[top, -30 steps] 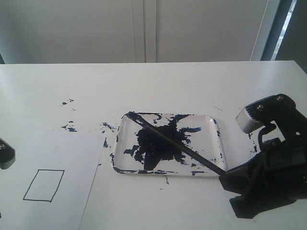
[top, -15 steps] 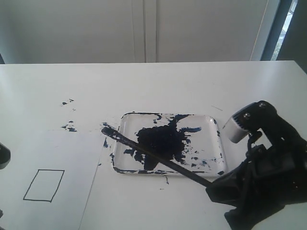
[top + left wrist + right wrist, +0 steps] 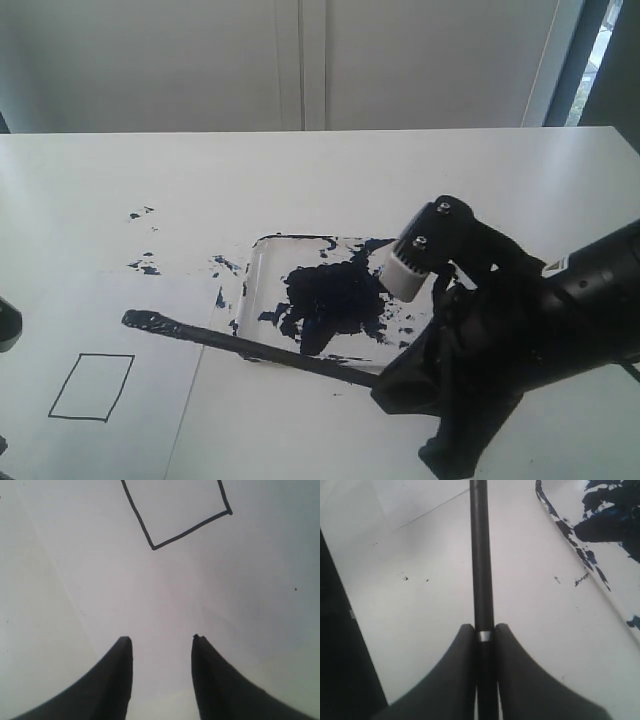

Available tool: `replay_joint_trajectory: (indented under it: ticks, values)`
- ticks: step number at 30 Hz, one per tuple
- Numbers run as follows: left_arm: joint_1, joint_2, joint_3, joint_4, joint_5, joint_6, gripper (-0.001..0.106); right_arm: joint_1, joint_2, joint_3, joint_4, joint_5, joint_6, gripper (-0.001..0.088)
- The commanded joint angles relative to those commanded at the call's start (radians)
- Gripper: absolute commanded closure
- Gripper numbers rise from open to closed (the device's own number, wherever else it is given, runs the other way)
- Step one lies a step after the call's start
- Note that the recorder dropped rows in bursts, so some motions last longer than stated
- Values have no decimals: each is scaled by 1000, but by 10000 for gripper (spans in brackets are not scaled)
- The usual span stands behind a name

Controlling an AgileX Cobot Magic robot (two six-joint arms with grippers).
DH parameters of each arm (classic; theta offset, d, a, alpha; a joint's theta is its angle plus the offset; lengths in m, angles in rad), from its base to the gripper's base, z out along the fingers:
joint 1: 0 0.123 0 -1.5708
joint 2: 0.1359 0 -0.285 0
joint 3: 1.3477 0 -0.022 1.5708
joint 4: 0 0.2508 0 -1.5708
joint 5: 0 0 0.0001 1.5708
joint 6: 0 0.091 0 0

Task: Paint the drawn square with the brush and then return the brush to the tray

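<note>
Right now my right gripper [image 3: 484,630] is clamped tight on the brush [image 3: 481,555], both fingers pinching the thin black shaft at a small silver band [image 3: 484,636]. My left gripper [image 3: 161,640] hangs over the white paper [image 3: 130,440] with its jaws apart and nothing between them.

From my grip the brush runs out as a long, straight, matte-black stick. In the exterior view its long axis lies nearly level across the scene. It passes the near left corner of the tray [image 3: 300,238] and points left, its lumpy, paint-loaded tip over the paper. I cannot tell whether the tip touches the sheet.

Nearer the front edge than the tip sits the drawn square [image 3: 91,386], a thin black outline, blank inside. Farther back, the clear tray holds a dark navy pool, and stray specks [image 3: 146,266] dot the tabletop [image 3: 300,170].
</note>
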Motion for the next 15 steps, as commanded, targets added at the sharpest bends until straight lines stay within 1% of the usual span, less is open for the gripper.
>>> replay_joint_trajectory:
  ticks: [2, 7, 10, 12, 14, 15]
  values:
    - [0, 0, 0, 5, 2, 0, 609, 8, 21, -8, -17, -3, -9, 868]
    - [0, 0, 2, 31, 12, 2, 609, 17, 73, -24, -39, -82, -36, 868]
    - [0, 0, 28, 57, -15, 12, 609, 17, 98, -35, -31, -89, -65, 868]
    - [0, 0, 57, 56, -59, 53, 609, 17, 111, -42, -25, -89, -67, 868]
    - [0, 0, 77, 56, -82, 119, 609, 17, 113, -46, -18, -93, -67, 868]
    - [0, 0, 84, 56, -89, 127, 609, 17, 113, -48, -14, -93, -69, 868]
